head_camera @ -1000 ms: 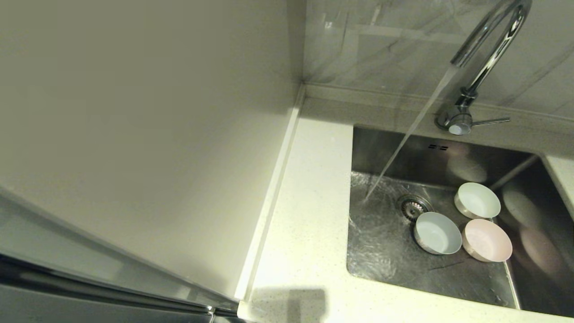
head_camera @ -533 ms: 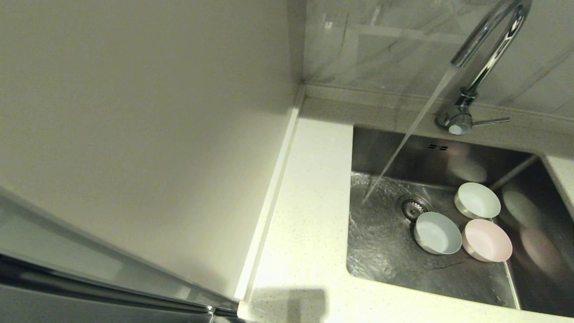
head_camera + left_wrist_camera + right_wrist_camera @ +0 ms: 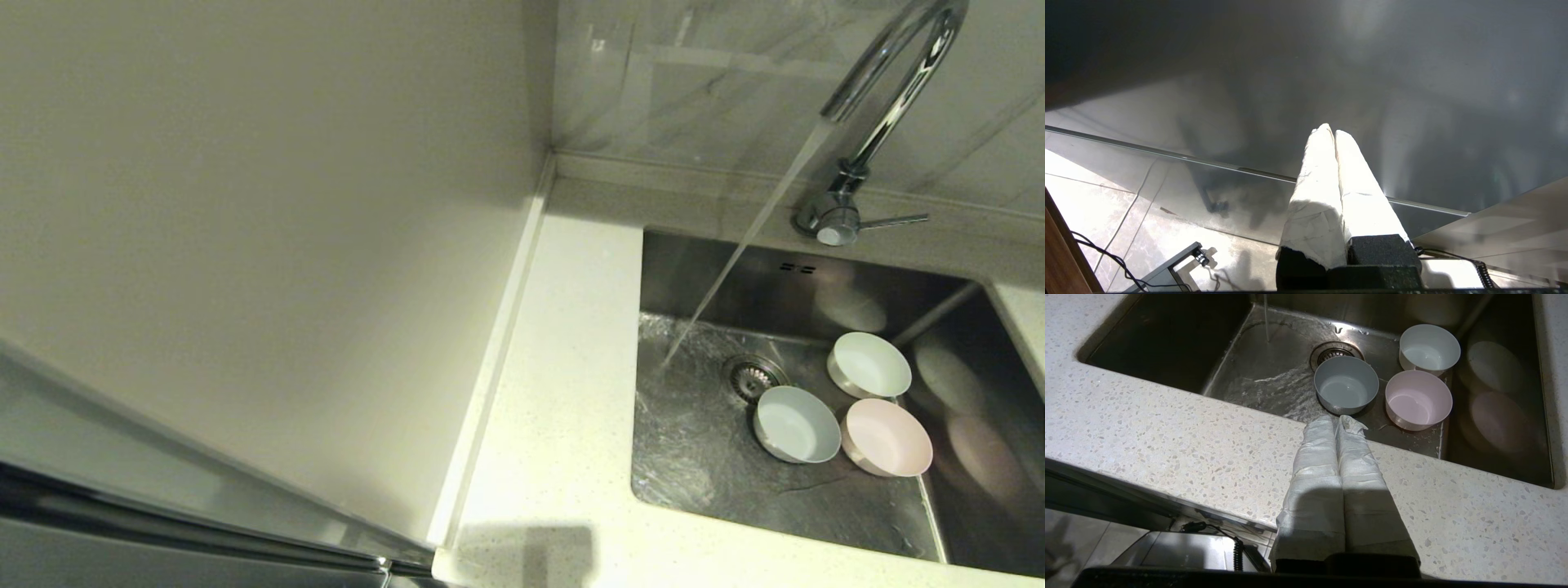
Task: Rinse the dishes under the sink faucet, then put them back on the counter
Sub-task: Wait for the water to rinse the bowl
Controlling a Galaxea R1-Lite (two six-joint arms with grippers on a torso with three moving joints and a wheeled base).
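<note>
Resting in the sink (image 3: 702,482), three bowls (image 3: 797,424) sit beside the drain, clear of the faucet (image 3: 886,82) stream; neither arm shows in the head view.

Left pincer (image 3: 1334,131): fingers pressed together, facing a blank panel.

Right pincer (image 3: 1336,420): pressed together, empty, above the table (image 3: 1167,437) edge. The wet bowls likely handle light, rigid and slippery; grip a rim.

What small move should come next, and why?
Probably open the right end effector and lower it toward the blue-grey bowl: it is shut above the counter, and all three bowls sit in the sink beside the running stream.
</note>
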